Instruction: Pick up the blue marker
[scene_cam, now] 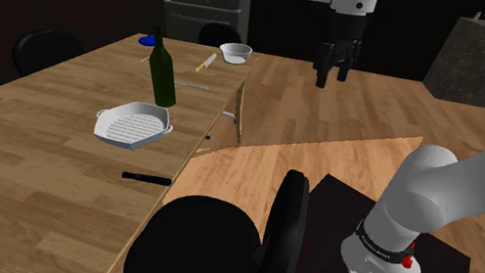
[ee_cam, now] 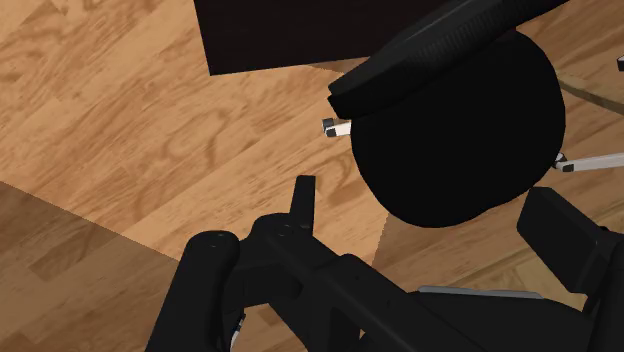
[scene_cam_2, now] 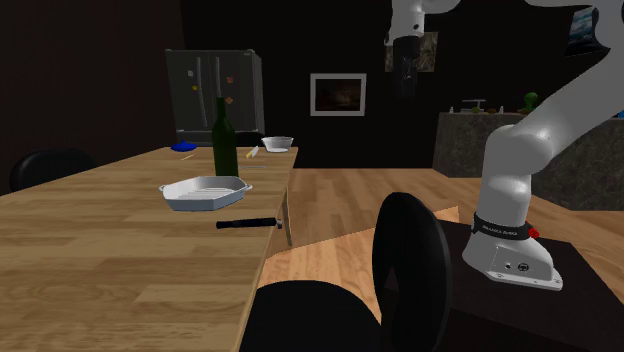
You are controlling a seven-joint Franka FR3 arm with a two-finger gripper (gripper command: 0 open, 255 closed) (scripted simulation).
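Observation:
The marker (scene_cam: 146, 179) is a slim, dark, almost black stick lying flat on the wooden table (scene_cam: 20, 184), close to the table's edge and in front of the white pan. In the second exterior view the marker (scene_cam_2: 248, 223) lies just short of the table's right edge. My gripper (scene_cam: 331, 75) hangs high over the wood floor, well off the table to the shoulder view's right, far from the marker. The gripper (scene_cam_2: 405, 88) points down, open and holding nothing. In the wrist view the gripper (ee_cam: 430, 215) looks down on the black chair and floor.
A white ridged pan (scene_cam: 133, 125), a green bottle (scene_cam: 161, 68), a small white bowl (scene_cam: 236, 52) and a blue item (scene_cam: 147, 42) stand farther along the table. A black office chair (scene_cam: 207, 245) sits between the stand and the table. Dark chairs line the far side.

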